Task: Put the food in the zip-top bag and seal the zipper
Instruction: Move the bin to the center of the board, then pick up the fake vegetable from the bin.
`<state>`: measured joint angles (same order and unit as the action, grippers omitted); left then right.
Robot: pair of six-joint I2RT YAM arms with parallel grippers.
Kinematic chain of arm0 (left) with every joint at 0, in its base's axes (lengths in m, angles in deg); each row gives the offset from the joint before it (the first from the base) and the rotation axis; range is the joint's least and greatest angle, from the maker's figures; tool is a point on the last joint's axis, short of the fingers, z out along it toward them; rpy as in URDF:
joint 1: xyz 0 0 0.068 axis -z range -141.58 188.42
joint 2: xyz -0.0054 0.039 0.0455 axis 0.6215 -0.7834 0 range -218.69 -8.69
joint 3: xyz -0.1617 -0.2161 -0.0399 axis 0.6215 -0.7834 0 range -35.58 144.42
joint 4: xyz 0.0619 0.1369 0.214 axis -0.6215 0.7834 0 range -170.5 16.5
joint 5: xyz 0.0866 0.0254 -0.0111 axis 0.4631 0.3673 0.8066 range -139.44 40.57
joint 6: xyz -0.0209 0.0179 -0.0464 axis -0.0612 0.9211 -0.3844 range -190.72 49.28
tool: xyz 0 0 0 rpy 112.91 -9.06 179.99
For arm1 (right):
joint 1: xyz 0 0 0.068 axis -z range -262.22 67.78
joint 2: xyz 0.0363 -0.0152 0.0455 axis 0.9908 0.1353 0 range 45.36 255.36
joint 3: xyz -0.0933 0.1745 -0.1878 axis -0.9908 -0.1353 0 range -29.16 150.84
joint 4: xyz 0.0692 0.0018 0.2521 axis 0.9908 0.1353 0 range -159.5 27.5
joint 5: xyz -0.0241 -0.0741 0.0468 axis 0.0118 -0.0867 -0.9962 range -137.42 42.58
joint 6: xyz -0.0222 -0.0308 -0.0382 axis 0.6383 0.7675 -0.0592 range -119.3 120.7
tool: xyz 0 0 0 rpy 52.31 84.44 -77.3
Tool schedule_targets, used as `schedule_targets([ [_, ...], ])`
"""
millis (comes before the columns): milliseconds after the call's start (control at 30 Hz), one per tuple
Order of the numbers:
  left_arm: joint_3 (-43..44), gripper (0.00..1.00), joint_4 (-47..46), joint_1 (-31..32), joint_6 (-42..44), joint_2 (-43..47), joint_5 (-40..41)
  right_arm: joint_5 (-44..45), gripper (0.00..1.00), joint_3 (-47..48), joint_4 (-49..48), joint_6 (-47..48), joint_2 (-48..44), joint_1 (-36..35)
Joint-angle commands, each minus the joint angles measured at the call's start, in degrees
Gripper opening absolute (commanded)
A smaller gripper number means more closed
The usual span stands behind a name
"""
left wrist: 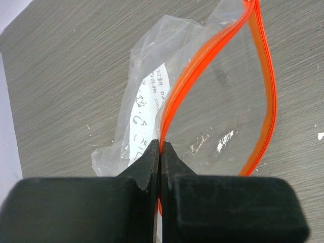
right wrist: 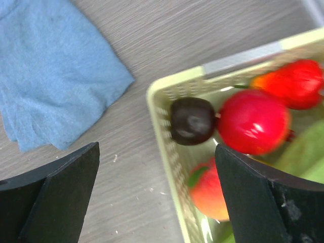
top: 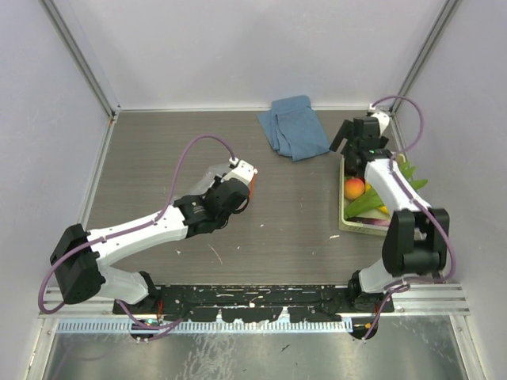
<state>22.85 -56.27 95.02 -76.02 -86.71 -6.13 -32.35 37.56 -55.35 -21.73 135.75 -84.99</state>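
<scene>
Food [right wrist: 253, 121] sits in the pale slatted basket [right wrist: 163, 109], just below and to the right of my right gripper [right wrist: 157, 177], whose fingers stand wide apart with nothing between them. My left gripper [left wrist: 161, 152] is pinched tight on the zipper [left wrist: 195, 81] near one end of the zip-top bag [left wrist: 223, 126]. The orange-red strip runs away from my fingertips and its two halves are parted, so the mouth gapes. The bag lies toward the middle of the table [top: 301, 229], well apart from the basket. My right arm is therefore clearly the nearer one to pick, and I judge each piece must then travel leftward to that mouth. A blue cloth [right wrist: 50, 71] lies beside the basket.
</scene>
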Motion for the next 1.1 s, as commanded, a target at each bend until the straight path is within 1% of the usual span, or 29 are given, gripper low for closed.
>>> schedule_targets([
  [0,-0.2,0.00,-3.0,-0.2,-0.5,2.4,0.4,4.3,1.00,-5.1,2.8,-1.2,-10.0,3.0],
  [167,-0.9,0.00,-3.5,-0.2,-0.6,3.9,-0.2,9.8,1.00,-10.3,5.8,-3.2,-17.2,6.5],
  [300,-0.9,0.00,-3.4,-0.3,-0.5,4.3,-0.2,10.3,1.00,-14.2,5.9,-5.8,-20.5,11.6],
  [367,-1.0,0.00,-3.3,-0.3,-0.6,4.4,0.1,9.5,1.00,-15.2,5.6,-6.9,-20.2,14.6],
  [433,-0.9,0.00,-3.2,-0.4,-0.7,4.4,0.1,8.4,1.00,-16.2,4.6,-7.8,-19.6,15.8],
  [700,-1.2,0.00,-3.1,-0.6,-0.9,4.8,0.0,8.4,1.00,-18.1,4.6,-7.8,-15.6,17.5],
  [767,-1.1,0.00,-3.1,-0.7,-0.8,4.8,-0.2,9.7,0.99,-18.2,-2.0,-11.2,-14.0,18.3],
  [900,-1.0,0.00,-2.9,-0.7,-0.9,4.8,-0.2,8.1,0.95,-17.8,-4.4,-10.7,-10.6,19.0],
  [1067,-1.1,0.00,-2.9,-0.7,-0.9,4.9,-0.3,8.9,0.86,-16.2,-6.2,-9.6,-7.8,19.2],
])
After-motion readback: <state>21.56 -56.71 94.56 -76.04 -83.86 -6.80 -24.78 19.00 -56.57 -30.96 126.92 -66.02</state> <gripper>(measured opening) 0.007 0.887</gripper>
